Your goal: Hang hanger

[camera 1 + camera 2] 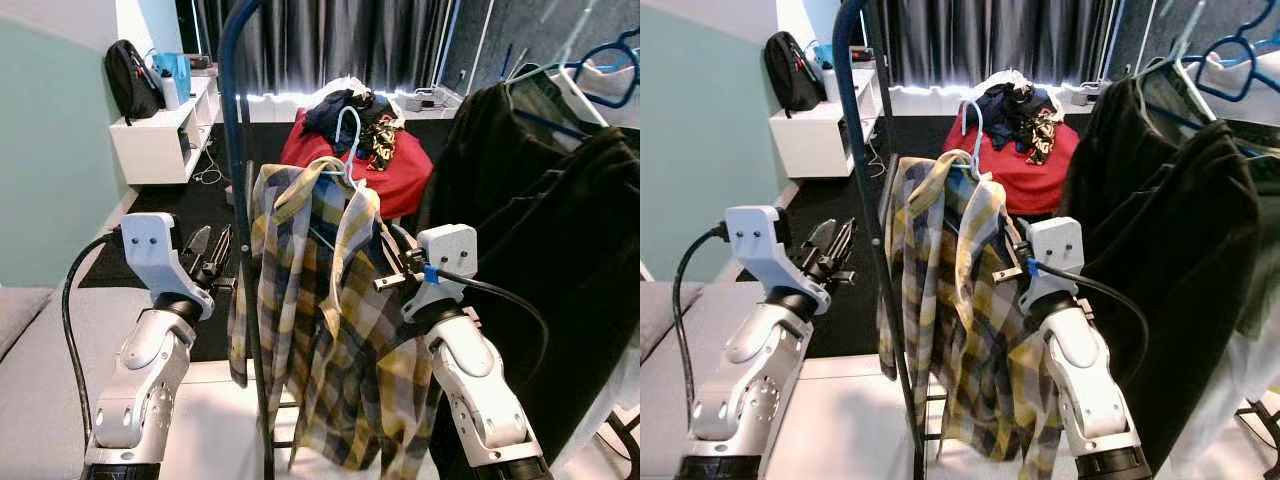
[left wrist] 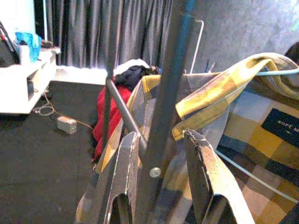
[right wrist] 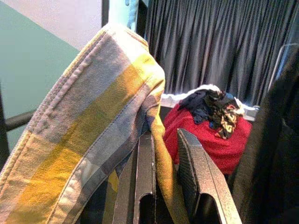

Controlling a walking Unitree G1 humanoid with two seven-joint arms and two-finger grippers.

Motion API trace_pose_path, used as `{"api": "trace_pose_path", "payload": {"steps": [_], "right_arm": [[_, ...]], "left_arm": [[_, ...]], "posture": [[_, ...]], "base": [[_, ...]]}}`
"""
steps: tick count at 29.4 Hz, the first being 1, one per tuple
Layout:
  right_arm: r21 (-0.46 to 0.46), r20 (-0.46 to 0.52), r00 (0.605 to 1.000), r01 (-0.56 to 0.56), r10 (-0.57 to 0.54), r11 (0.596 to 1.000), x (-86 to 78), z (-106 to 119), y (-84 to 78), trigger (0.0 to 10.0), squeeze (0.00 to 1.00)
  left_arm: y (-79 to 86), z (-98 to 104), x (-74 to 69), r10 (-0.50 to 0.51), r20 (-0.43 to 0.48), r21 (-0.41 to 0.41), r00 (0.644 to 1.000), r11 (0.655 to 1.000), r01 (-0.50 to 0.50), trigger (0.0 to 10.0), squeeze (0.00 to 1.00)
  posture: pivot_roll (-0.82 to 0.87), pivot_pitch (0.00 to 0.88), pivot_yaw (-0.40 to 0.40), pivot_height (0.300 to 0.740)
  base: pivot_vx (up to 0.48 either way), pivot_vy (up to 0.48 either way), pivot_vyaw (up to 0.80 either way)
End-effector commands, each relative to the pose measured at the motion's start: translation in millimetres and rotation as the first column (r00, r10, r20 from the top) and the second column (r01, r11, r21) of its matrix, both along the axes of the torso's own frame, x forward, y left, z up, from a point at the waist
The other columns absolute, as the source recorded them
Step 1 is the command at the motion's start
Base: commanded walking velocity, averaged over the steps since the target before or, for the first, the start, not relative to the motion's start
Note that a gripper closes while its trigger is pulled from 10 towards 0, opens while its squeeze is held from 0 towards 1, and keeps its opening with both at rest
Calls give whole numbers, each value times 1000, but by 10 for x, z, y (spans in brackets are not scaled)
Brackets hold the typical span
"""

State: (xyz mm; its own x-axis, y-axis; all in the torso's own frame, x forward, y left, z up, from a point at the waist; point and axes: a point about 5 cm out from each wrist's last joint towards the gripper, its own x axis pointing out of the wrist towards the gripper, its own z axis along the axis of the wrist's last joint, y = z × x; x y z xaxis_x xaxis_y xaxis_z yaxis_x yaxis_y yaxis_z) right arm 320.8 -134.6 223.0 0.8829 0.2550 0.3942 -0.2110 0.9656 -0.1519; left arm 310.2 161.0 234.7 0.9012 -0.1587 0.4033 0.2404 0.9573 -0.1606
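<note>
A yellow and grey plaid shirt [image 1: 330, 320] hangs on a light blue hanger [image 1: 348, 135], whose hook stands up free of any rail. My right gripper [image 3: 164, 137] is at the shirt's right shoulder, shut on a fold of its cloth; the hanger's arm under it is hidden. My left gripper [image 1: 207, 252] is open on the other side of the rack's dark blue upright pole [image 1: 238, 170]. In the left wrist view its fingers [image 2: 124, 177] stand either side of that pole [image 2: 163, 107], apart from the shirt.
Black garments [image 1: 530, 260] on blue hangers [image 1: 605, 60] hang at the right. Behind the shirt lies a red beanbag [image 1: 405, 165] with a pile of clothes. A white shelf [image 1: 160, 135] with a black backpack [image 1: 130, 75] stands at the back left, before dark curtains.
</note>
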Motion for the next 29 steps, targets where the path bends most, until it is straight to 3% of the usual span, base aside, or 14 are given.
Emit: {"api": "trace_pose_path", "payload": {"steps": [1,11,15,16,18,19,22,24,25,27,29], "right_arm": [[27,51,999,16,-17,1000,-50,119,-16,10000,0],[50,-72,997,28,-25,998,-34,-49,-3,10000,0],[49,-80,997,25,-21,998,-43,-71,8,10000,0],[11,-1,999,36,-36,999,-87,22,29,10000,0],[11,-1,999,36,-36,999,-87,22,29,10000,0],[-36,72,995,67,-64,997,-141,91,43,10000,0],[-36,72,995,67,-64,997,-141,91,43,10000,0],[-164,189,969,193,-161,967,-363,46,6,10000,0],[-164,189,969,193,-161,967,-363,46,6,10000,0],[-232,278,935,287,-220,929,-571,22,-32,10000,0],[-232,278,935,287,-220,929,-571,22,-32,10000,0]], "left_arm": [[-12,-29,-4,-16,-19,14,1000,1000,16,10000,0],[-32,-92,14,-27,-59,37,998,999,29,10000,0],[-24,-100,20,-19,-62,40,998,999,22,10000,0],[-18,-100,14,-22,-59,32,998,999,24,10000,0],[-18,-100,14,-22,-59,32,998,999,24,10000,0],[-17,-103,4,-24,-56,26,998,999,25,10000,0],[-17,-103,4,-24,-56,26,998,999,25,10000,0],[-24,-99,-42,-35,-48,16,998,999,36,10000,0],[-24,-99,-42,-35,-48,16,998,999,36,10000,0],[-36,-104,-77,-53,-47,21,997,998,54,10000,0],[-36,-104,-77,-53,-47,21,997,998,54,10000,0]], "posture": [[-3,140,-10,740],[-3,147,-7,740],[-3,148,-7,740],[-10,147,-3,740],[-10,147,-3,740],[-13,143,-6,740],[-13,143,-6,740],[-12,142,-18,740],[-12,142,-18,740],[-18,139,-8,740],[-18,139,-8,740]], "base": [[0,0,0],[0,0,0],[0,0,0],[0,0,0],[0,0,0],[0,0,0],[0,0,0],[0,0,0],[0,0,0],[0,0,0],[0,0,0]]}}
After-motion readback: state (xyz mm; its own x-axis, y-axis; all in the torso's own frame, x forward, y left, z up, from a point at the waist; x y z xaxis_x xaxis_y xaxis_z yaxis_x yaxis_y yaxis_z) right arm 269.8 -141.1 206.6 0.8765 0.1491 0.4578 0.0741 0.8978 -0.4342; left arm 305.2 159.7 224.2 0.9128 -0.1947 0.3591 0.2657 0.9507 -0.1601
